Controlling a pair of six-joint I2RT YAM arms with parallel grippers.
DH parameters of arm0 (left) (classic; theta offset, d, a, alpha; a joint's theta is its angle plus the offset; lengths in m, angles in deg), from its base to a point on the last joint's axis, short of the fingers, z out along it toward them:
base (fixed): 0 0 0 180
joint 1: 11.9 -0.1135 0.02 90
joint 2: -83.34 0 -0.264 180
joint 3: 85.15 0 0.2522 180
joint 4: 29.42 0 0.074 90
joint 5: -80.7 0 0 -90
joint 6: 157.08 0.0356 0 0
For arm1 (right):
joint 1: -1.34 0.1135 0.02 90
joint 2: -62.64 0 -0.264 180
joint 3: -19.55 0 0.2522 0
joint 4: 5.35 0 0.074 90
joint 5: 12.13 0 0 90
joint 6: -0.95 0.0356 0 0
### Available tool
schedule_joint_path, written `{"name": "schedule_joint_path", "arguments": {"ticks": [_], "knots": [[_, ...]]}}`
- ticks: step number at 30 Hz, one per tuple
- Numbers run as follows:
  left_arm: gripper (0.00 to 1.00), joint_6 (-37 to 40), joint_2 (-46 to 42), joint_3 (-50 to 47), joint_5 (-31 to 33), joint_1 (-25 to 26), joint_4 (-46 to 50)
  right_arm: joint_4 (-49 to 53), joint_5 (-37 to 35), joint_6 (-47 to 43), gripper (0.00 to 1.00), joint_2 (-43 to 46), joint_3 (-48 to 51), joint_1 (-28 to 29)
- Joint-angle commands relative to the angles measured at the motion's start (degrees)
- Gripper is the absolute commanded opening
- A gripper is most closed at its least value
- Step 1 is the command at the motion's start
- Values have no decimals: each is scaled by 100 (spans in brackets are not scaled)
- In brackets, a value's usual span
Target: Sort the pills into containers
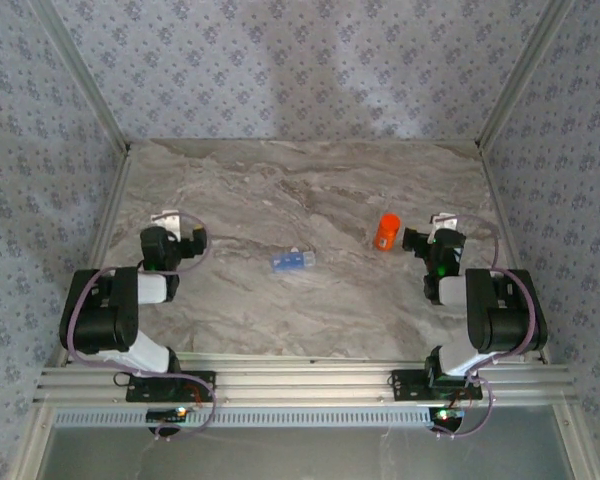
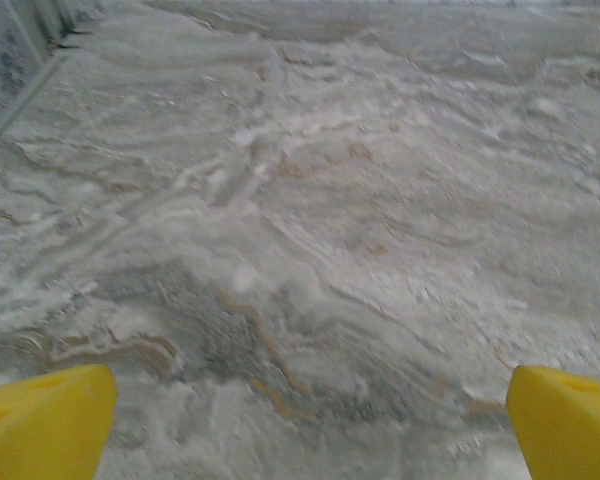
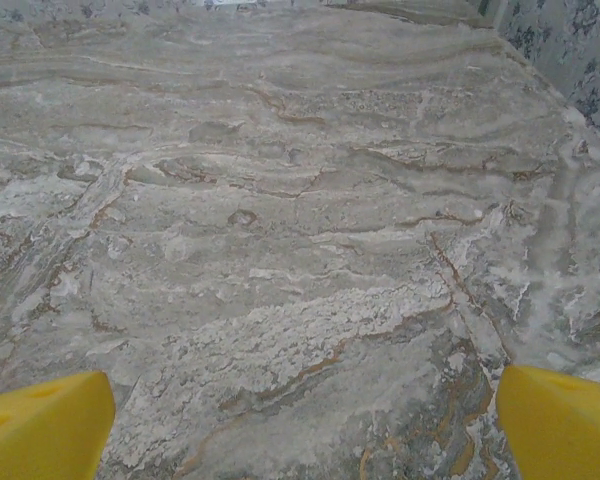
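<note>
The orange bottle (image 1: pixel 387 232) sits toward the table's (image 1: pixel 280 190) right edge, just beside the right fingers (image 3: pixel 42 425). The pale blue container (image 1: pixel 292 260) lies mid-table. The left fingers (image 2: pixel 42 420) hover near the left edge. Both pairs are spread wide and hold nothing.

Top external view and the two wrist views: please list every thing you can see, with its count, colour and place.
orange bottle: one, bright orange with a red-orange cap, right part of the table, just left of the right gripper
blue container: one, pale translucent blue, near the table's middle, apparently lying on its side
table: one, grey-brown marble pattern, holds both containers
walls: three, blue-grey flowered, at the left, back and right
left gripper: one, black body, yellow fingers, open, over the left part of the table
right gripper: one, same colours, open, beside the orange bottle
</note>
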Motion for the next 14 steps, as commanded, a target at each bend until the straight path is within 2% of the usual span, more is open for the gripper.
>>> {"name": "schedule_joint_path", "arguments": {"ticks": [1, 14], "knots": [[100, -129, -2, 74, -85, -20, 12, -198, 15, -226, 100, -22, -45, 62], [100, -121, 0, 62, -71, -16, -9, -110, 185, -286, 100, -42, -101, 73]]}}
